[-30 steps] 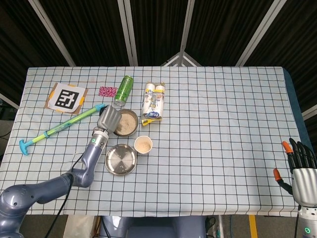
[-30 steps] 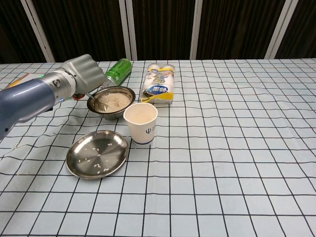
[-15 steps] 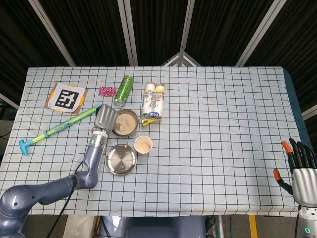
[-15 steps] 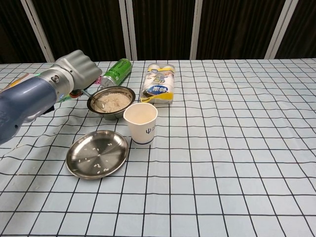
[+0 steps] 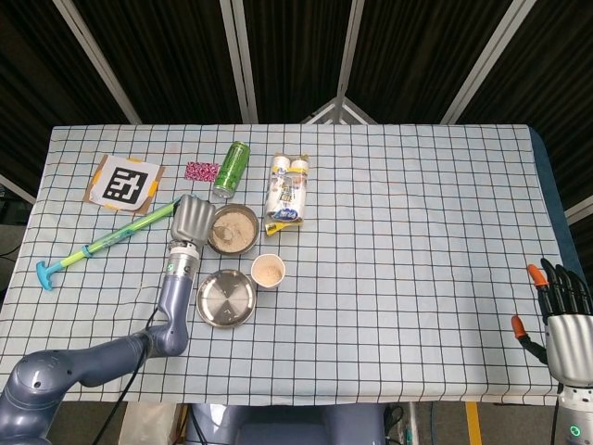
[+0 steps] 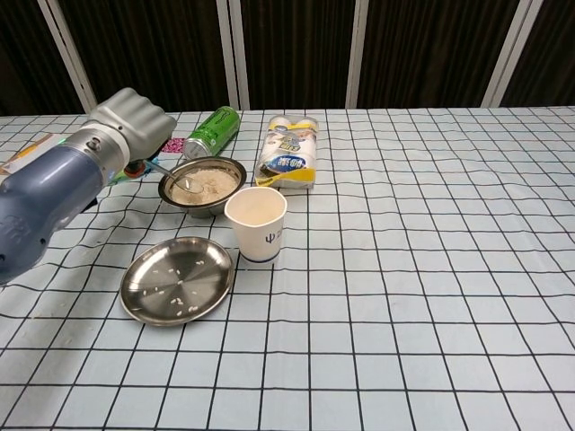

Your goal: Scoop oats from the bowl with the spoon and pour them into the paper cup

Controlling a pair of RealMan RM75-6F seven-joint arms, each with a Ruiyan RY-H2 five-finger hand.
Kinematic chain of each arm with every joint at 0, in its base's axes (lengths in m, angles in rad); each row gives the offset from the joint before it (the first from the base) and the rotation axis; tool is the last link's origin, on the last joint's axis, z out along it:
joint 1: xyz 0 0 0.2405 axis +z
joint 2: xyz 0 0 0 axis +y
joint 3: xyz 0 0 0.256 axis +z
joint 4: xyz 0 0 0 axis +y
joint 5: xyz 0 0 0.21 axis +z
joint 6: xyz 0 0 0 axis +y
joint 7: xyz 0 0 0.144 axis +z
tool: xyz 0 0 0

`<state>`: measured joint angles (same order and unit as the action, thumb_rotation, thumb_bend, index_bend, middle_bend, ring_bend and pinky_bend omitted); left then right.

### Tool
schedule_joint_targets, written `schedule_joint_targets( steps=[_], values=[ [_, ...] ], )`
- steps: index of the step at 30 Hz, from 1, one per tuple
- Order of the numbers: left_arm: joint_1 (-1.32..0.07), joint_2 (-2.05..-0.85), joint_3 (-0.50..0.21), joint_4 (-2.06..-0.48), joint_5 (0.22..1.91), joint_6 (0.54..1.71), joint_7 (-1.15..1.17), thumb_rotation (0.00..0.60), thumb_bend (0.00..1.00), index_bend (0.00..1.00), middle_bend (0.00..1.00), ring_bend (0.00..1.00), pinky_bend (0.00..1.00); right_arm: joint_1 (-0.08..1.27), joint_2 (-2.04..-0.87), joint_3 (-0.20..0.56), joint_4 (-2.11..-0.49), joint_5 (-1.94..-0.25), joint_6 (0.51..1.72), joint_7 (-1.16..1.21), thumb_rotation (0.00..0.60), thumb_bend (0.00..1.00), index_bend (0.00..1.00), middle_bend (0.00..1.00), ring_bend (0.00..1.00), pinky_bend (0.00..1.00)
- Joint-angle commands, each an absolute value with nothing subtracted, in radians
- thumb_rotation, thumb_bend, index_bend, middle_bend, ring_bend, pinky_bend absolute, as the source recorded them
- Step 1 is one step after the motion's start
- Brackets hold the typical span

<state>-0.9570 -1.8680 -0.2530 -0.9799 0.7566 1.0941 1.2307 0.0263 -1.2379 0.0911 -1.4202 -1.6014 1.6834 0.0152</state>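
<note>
The bowl (image 6: 203, 185) with the oats (image 6: 207, 180) stands on the table (image 5: 417, 232), in its left half, a little nearer to the far edge than to the near one. The spoon (image 6: 176, 180) reaches into the bowl from the left, its head low at the left inner wall and not yet loaded with oats. Your left hand (image 6: 132, 121) holds the handle of the spoon; the fingers are curled closed around it, and the hand is just left of the bowl rim. The paper cup (image 6: 256, 224) stands upright just beside the bowl, toward the near edge and slightly to the right, and some oats lie in its bottom. A flat metal plate (image 6: 177, 280) with a few spilled flakes is near the cup, to its left and closer to the near edge.

Behind the bowl a green can (image 5: 231, 169) lies on its side, and a pack of small bottles (image 5: 287, 193) lies to the right of it. A long green and blue tool (image 5: 111, 240) and a marker card (image 5: 125, 182) are toward the far left corner.

Your right hand (image 5: 561, 311) is at the near right corner, off the table edge, holding nothing, fingers straight and apart.
</note>
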Motion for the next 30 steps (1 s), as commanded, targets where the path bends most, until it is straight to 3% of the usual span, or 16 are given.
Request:
schedule_joint_targets(
  steps=[1, 12, 30],
  values=[
    [-0.943, -1.880, -0.255, -0.971, 0.773, 1.115, 1.193, 0.600, 0.46, 0.57, 1.00, 1.00, 1.00, 0.026, -1.237, 0.091, -1.421, -1.601, 1.683, 0.015, 0.600, 0.38, 0.00, 0.04, 0.00, 0.09],
    [-0.892, -1.851, -0.264, -1.012, 0.806, 1.169, 1.100, 0.600, 0.46, 0.56, 1.00, 1.00, 1.00, 0.027, -1.233, 0.090, -1.428, -1.598, 1.675, 0.012, 0.600, 0.38, 0.00, 0.04, 0.00, 0.09],
    [-0.863, -1.747, -0.265, -1.223, 0.874, 1.231, 1.069, 0.600, 0.46, 0.57, 1.00, 1.00, 1.00, 0.029, -1.226, 0.088, -1.438, -1.590, 1.661, 0.008, 0.600, 0.38, 0.00, 0.04, 0.00, 0.09]
  ],
)
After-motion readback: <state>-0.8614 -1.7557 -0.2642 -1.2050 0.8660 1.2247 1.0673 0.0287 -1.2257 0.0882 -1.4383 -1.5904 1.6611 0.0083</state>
